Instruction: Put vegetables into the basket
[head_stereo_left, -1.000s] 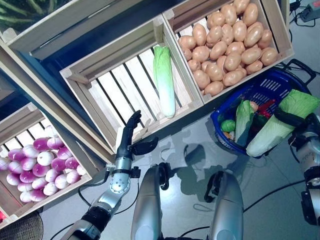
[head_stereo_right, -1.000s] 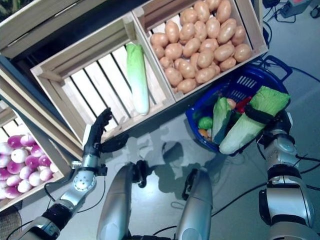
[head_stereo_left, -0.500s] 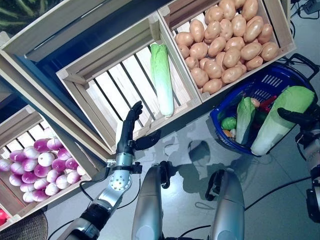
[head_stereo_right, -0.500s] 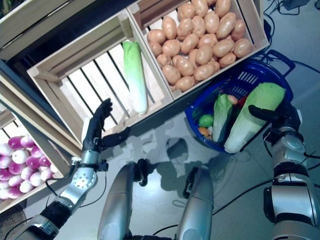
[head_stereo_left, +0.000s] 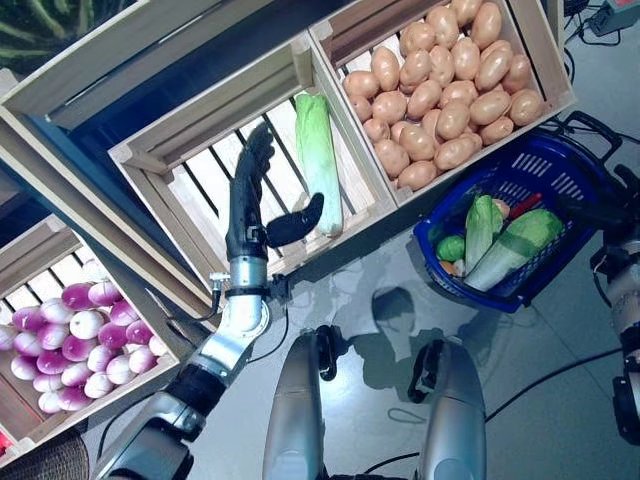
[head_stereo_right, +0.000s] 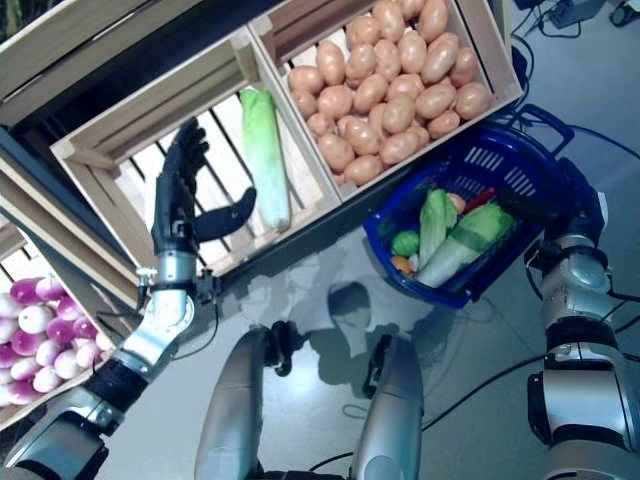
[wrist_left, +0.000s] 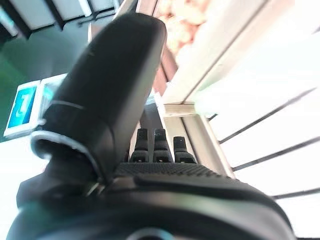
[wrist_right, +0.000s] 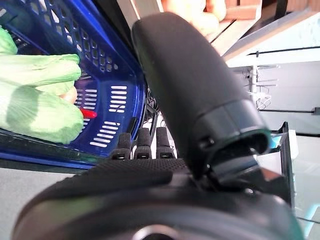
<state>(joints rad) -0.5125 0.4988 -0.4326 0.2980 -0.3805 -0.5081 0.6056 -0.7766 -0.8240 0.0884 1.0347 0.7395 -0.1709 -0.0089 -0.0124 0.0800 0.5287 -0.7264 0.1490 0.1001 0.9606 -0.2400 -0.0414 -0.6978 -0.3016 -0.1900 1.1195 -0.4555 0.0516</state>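
A long pale-green napa cabbage (head_stereo_left: 318, 160) lies in the slatted middle crate (head_stereo_left: 180, 150). My left hand (head_stereo_left: 245, 215) is open above the crate's front part, fingers straight, with its thumb reaching toward the cabbage's lower end without touching it. The blue basket (head_stereo_left: 548, 172) stands on the floor at the right. It holds two napa cabbages (head_stereo_left: 515, 243) (head_stereo_left: 481, 222), a small round green vegetable (head_stereo_left: 453, 248) and something red (head_stereo_left: 527, 205). My right hand (head_stereo_left: 600, 212) is open and empty at the basket's right rim; in the right wrist view its fingers (wrist_right: 142, 142) are straight.
A crate of potatoes (head_stereo_left: 440, 80) sits behind the basket. A lower crate of purple-and-white bulbs (head_stereo_left: 80, 340) is at the left. Striped green produce (head_stereo_left: 40, 20) shows in the top shelf corner, and a wicker basket (head_stereo_left: 40, 465) at the bottom left.
My right hand has let go of the napa cabbage, which now lies in the basket. My left hand has risen from the crate's front edge to over the crate beside the remaining cabbage.
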